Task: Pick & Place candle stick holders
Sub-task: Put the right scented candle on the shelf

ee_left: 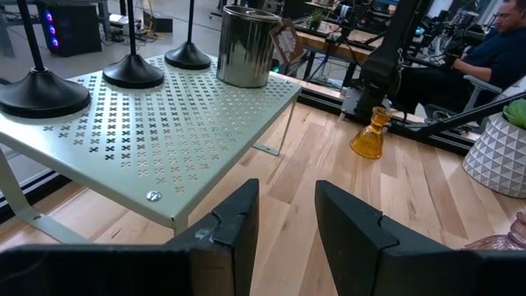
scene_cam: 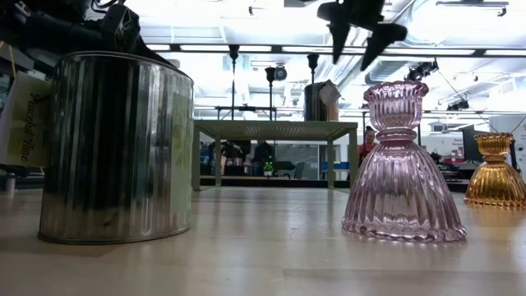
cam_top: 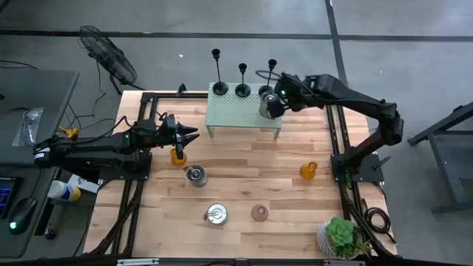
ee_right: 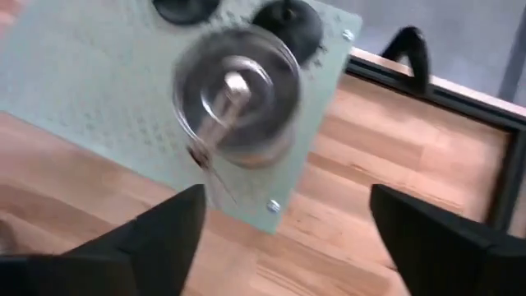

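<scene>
Nearest me, my left gripper [cam_top: 188,136] hovers high over the wood by the amber glass holder [cam_top: 178,156], jaws narrowly parted and empty, the green perforated stand [cam_top: 222,118] just off at its two o'clock. Farther out, my right gripper [cam_top: 273,102] hangs spread wide and empty above the steel can [cam_top: 267,108] on that stand's right end. Farthest back, the three black candle stick holders [cam_top: 242,80] stand upright along the stand's rear edge, stems vertical, the closest at the right jaws' twelve o'clock, so I judge the right arm nearer.
</scene>
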{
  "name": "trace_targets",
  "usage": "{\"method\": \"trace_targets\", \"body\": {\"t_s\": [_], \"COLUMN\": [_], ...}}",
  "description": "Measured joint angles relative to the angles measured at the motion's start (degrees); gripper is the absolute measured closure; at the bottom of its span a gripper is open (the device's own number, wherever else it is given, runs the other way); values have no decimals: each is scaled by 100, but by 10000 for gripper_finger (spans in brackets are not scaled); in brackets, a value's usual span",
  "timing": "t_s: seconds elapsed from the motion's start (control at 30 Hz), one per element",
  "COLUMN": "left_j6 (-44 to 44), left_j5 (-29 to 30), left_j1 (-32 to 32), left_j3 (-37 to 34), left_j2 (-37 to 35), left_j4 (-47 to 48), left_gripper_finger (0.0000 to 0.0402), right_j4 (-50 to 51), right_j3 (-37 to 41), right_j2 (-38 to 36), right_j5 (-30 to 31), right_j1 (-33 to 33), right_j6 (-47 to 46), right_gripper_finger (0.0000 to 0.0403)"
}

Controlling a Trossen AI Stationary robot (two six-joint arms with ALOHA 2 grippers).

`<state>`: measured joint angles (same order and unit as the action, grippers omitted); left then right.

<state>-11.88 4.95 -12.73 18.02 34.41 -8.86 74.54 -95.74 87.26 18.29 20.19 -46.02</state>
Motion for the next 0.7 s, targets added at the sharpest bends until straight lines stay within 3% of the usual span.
{"method": "trace_targets", "body": {"t_s": [0.17, 0.4, 0.5, 0.7], "left_j6": [0, 1, 1, 2], "left_j5": [0, 0, 0, 0], "left_j1": [2, 2, 1, 2], "left_j3": [0, 0, 0, 0], "left_j2": [2, 1, 0, 0], "left_j4": [2, 2, 0, 0], "left_gripper_finger": [284, 284, 284, 284], "right_j4": [-409, -1858, -2272, -2925], "right_j3": [887, 2260, 2696, 3326], "right_j2": [-451, -963, -1082, -1232], "right_j5": [5, 50, 328, 696], "right_j1": [-191, -358, -384, -381], "right_j6": [-15, 130, 195, 364], "right_gripper_finger": [188, 370, 395, 400]}}
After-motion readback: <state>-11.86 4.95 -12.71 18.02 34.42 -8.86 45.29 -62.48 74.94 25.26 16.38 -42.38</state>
